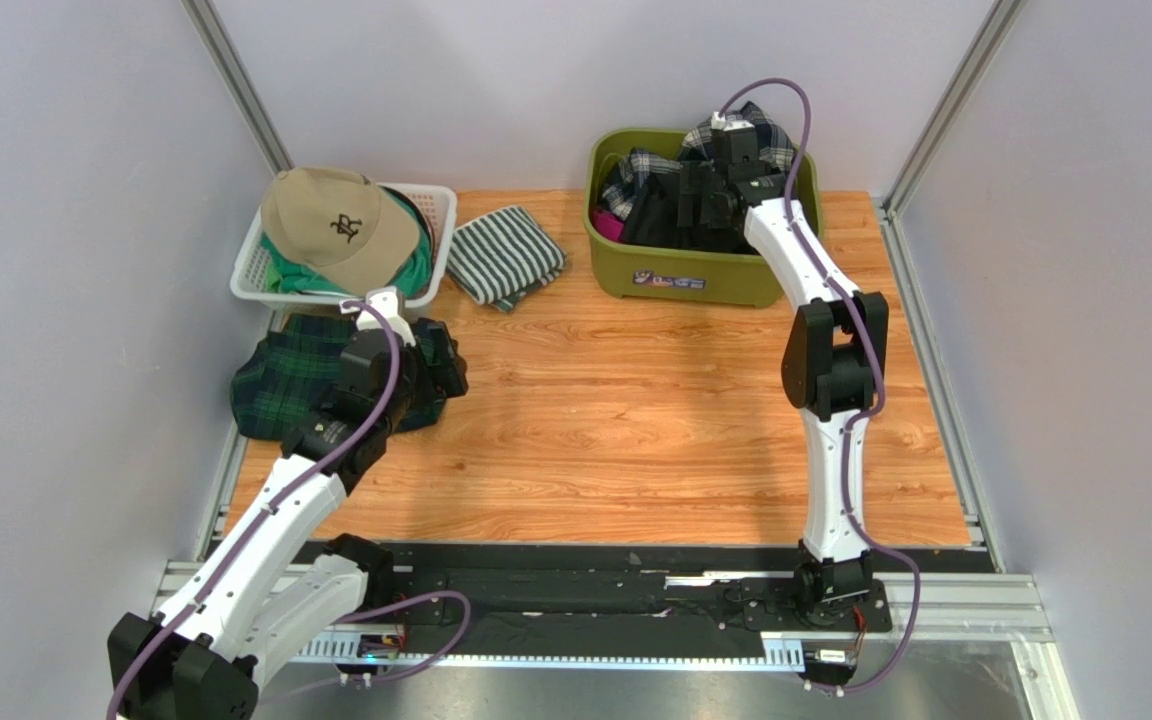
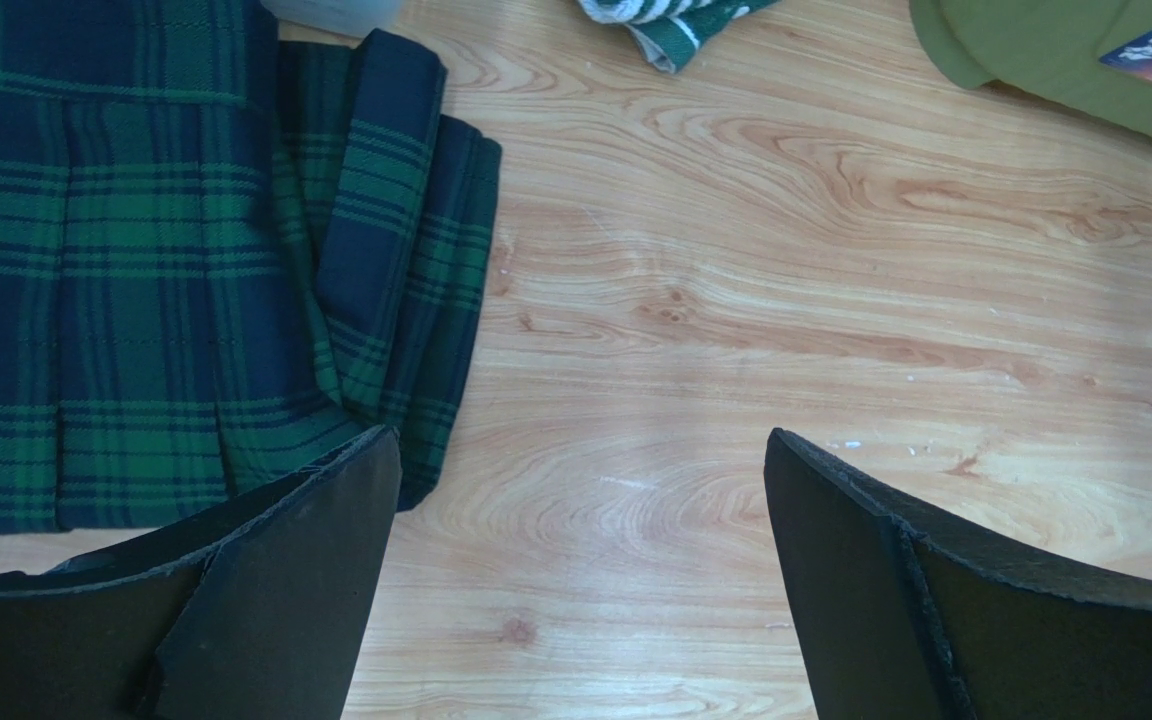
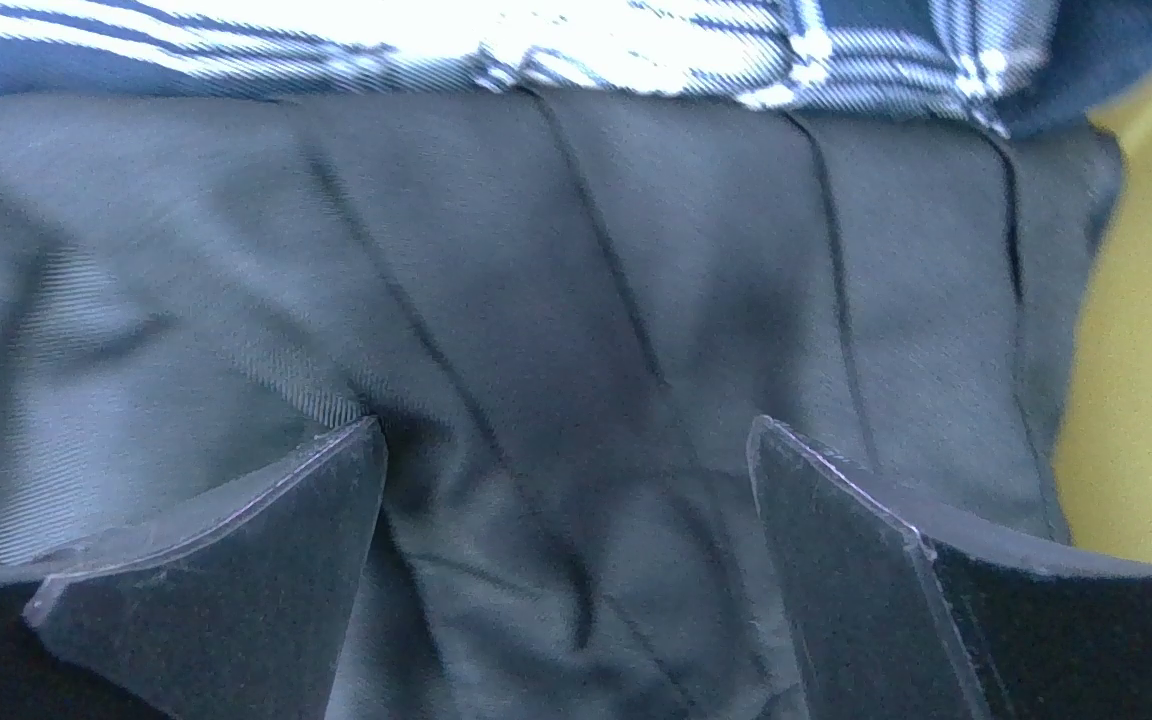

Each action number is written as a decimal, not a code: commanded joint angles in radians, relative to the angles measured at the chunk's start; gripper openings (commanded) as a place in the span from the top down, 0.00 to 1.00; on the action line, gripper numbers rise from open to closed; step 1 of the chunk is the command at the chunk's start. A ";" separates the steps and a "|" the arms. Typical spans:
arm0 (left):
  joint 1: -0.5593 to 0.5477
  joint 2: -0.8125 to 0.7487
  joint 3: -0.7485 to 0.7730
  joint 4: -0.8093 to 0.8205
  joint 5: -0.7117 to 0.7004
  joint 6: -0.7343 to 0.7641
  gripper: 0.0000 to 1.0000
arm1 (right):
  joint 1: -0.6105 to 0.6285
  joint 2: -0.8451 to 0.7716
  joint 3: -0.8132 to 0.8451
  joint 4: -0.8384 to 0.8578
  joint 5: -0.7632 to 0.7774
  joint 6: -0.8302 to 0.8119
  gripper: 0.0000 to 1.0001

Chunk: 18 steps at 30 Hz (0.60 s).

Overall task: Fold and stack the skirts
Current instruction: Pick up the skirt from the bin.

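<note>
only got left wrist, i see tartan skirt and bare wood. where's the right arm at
Observer: The right gripper is down in the olive bin, jaws open, right over the black skirt.
Operator: any other skirt in there
Observer: Yes, a navy-white plaid skirt lies in the same bin, just past the black one.
Operator: and at the far left corner
Observer: A white basket stands there with a tan cap on top of it.
</note>
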State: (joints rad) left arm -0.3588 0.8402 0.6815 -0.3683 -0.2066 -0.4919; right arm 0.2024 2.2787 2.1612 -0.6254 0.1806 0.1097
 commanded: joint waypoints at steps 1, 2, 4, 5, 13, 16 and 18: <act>-0.003 -0.001 0.010 -0.001 -0.031 0.007 0.01 | -0.004 -0.001 -0.029 -0.019 0.115 -0.036 0.05; -0.003 -0.004 0.009 0.000 -0.028 0.009 0.01 | -0.006 0.005 -0.024 -0.026 0.117 -0.038 0.05; -0.003 -0.006 0.006 0.005 -0.025 0.007 0.01 | -0.008 0.025 -0.002 -0.051 0.112 -0.053 0.06; -0.003 -0.006 0.006 0.002 -0.027 0.006 0.01 | -0.006 0.030 0.002 -0.050 0.114 -0.057 0.07; -0.003 -0.006 0.009 -0.009 -0.030 0.004 0.01 | -0.008 0.076 0.083 -0.050 0.103 -0.082 0.48; -0.003 -0.004 0.015 -0.020 -0.014 0.009 0.01 | -0.008 0.074 0.121 -0.046 0.120 -0.084 0.75; -0.003 -0.004 0.015 -0.018 -0.010 0.009 0.01 | -0.008 0.056 0.141 -0.039 0.123 -0.094 0.80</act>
State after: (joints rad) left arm -0.3588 0.8402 0.6815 -0.3862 -0.2256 -0.4923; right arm 0.2024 2.3478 2.2288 -0.6697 0.2604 0.0483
